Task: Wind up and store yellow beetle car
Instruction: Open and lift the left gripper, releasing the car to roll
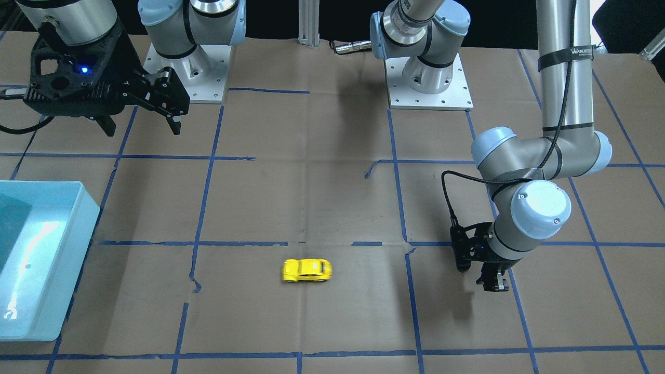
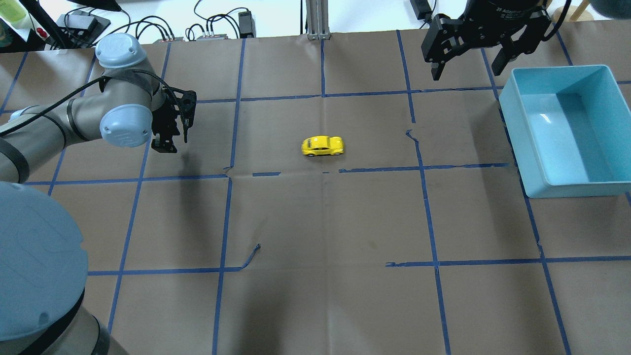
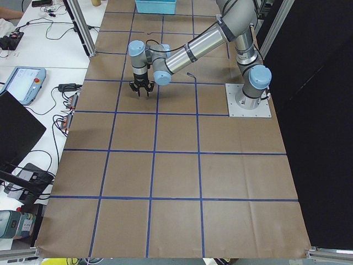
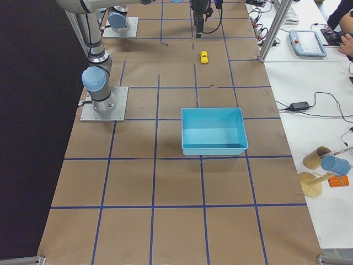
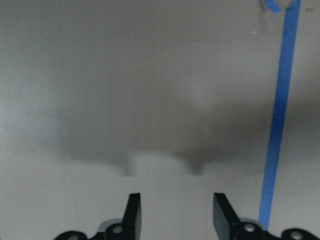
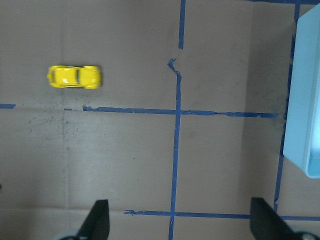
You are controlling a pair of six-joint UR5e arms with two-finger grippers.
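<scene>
The yellow beetle car [image 1: 306, 270] stands alone on its wheels on the brown paper near the table's middle; it also shows in the overhead view [image 2: 322, 146] and at the upper left of the right wrist view [image 6: 74, 76]. My left gripper [image 2: 172, 140] is open and empty, low over bare paper well to the car's left, and its wrist view [image 5: 176, 200] shows only paper and tape. My right gripper [image 2: 466, 74] is open and empty, high above the table at the far right, next to the bin. In the front view it is at the upper left [image 1: 143, 130].
A light blue bin [image 2: 517, 128] stands at the table's right side, with nothing in the parts that show; it also shows in the front view [image 1: 78, 228] and the right wrist view [image 6: 300, 100]. Blue tape lines grid the paper. The arm bases [image 1: 428, 78] are at the robot's edge.
</scene>
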